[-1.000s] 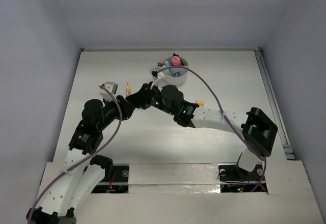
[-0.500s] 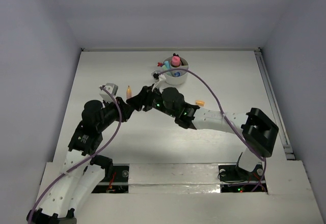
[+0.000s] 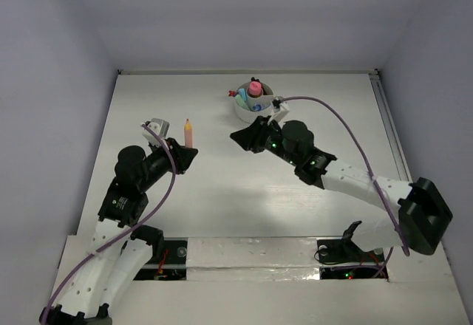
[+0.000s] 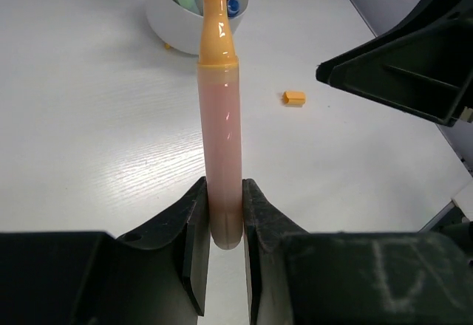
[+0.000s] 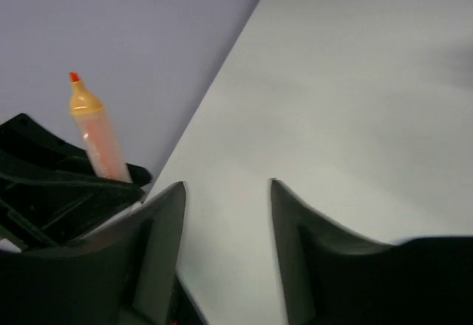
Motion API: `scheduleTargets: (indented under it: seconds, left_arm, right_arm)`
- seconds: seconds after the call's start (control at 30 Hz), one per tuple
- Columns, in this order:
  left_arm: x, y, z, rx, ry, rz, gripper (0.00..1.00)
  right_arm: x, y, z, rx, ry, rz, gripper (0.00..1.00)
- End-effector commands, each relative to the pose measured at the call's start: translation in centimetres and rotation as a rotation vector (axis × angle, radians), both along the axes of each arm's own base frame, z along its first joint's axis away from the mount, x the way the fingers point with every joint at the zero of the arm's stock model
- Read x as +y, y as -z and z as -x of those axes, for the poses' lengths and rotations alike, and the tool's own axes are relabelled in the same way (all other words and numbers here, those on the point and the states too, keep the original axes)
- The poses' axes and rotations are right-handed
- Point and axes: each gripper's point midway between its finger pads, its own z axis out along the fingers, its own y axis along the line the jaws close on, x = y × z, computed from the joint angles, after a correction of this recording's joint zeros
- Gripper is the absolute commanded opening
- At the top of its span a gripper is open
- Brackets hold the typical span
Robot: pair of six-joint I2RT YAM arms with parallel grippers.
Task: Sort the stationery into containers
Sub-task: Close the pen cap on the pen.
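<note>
- The left gripper is clamped tight on the orange marker. It pinches the bottom end of the barrel between its two fingers and holds nothing else.
- From above, the marker sticks out past the fingertips toward 12 o'clock, with its bare red tip at the far end.
- The right gripper stands at about 3 o'clock from the marker, near it but not touching. Its jaws are spread apart, and only bare table shows between them.
- In the right wrist view the marker rises at 10 o'clock, off to the left of both black fingers and outside the gap between them.
- The white cup sits toward the far edge of the table, at roughly 2 o'clock from the marker and well apart from it. From the right gripper it is at 12 to 1 o'clock, just beyond the fingertips.
- A pink piece pokes up highest out of the cup. Beside it are what look like a pale green piece and a blue one, though they are too small to name with confidence.
- In the left wrist view a small orange cap lies flat on the table at 1 o'clock from the marker's barrel, between the cup and the dark bulk of the right gripper and touching neither. From above it is hidden under the right arm.
</note>
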Motion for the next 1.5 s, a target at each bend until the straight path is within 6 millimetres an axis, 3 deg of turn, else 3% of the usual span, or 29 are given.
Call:
scheduleTargets:
  seconds: [0.0, 0.03, 0.1, 0.13, 0.17, 0.23, 0.27, 0.37, 0.4, 0.47, 0.5, 0.7, 1.0, 1.1, 1.33, 1.47]
  left_arm:
    - [-0.6, -2.2, 0.2, -0.089, 0.049, 0.027, 0.0]
    - [-0.7, -2.3, 0.3, -0.092, 0.055, 0.029, 0.0]
    - [-1.2, -2.5, 0.7, -0.102, 0.088, 0.036, 0.0]
    - [-1.3, -2.7, 0.8, -0.109, 0.103, 0.037, 0.0]
    - [-1.6, -2.8, 1.1, -0.113, 0.127, 0.043, 0.0]
    - [-1.9, -2.7, 1.3, -0.114, 0.145, 0.046, 0.0]
    - [-2.2, -2.8, 1.6, -0.116, 0.169, 0.05, 0.0]
    - [-2.5, -2.7, 1.8, -0.11, 0.195, 0.053, 0.0]
    - [-2.5, -2.7, 1.8, -0.11, 0.197, 0.053, 0.0]
    - [-2.6, -2.6, 1.8, -0.107, 0.198, 0.056, 0.0]
    - [-2.6, -2.5, 1.8, -0.103, 0.199, 0.055, 0.0]
    - [-2.3, -2.7, 1.8, -0.11, 0.181, 0.056, 0.0]
    - [-2.1, -2.9, 1.8, -0.118, 0.168, 0.058, 0.0]
    - [-2.1, -3.0, 1.9, -0.123, 0.168, 0.059, 0.0]
    - [-2.0, -3.2, 2.1, -0.135, 0.167, 0.061, 0.0]
    - [-2.0, -3.3, 2.1, -0.137, 0.167, 0.061, 0.0]
  right_arm:
    - [-5.5, 3.2, -1.9, 0.04, 0.168, 0.109, 0.34]
    - [-6.9, 4.4, -2.3, 0.062, 0.205, 0.131, 0.18]
    - [-9.9, 7.9, -2.6, 0.131, 0.262, 0.196, 0.0]
    - [-10.8, 8.1, -2.4, 0.135, 0.274, 0.201, 0.0]
    - [-11.5, 9.7, -1.7, 0.164, 0.279, 0.237, 0.0]
    - [-13.2, 10.3, -1.8, 0.175, 0.324, 0.258, 0.0]
    - [-13.6, 10.8, -1.6, 0.184, 0.33, 0.277, 0.01]
    - [-16.0, 13.6, -1.9, 0.238, 0.384, 0.382, 0.19]
    - [-16.6, 14.5, -1.9, 0.259, 0.39, 0.412, 0.31]
    - [-17.7, 16.1, -2.6, 0.293, 0.41, 0.451, 0.44]
    - [-18.0, 16.5, -2.9, 0.3, 0.415, 0.454, 0.56]
    - [-17.9, 19.2, -4.8, 0.373, 0.399, 0.452, 0.78]
    - [-18.5, 21.4, -8.2, 0.442, 0.455, 0.408, 0.81]
    - [-19.9, 22.2, -9.2, 0.447, 0.51, 0.453, 0.82]
    - [-21.1, 22.2, -11.1, 0.422, 0.563, 0.536, 0.83]
    - [-21.2, 22.3, -11.7, 0.419, 0.542, 0.603, 0.78]
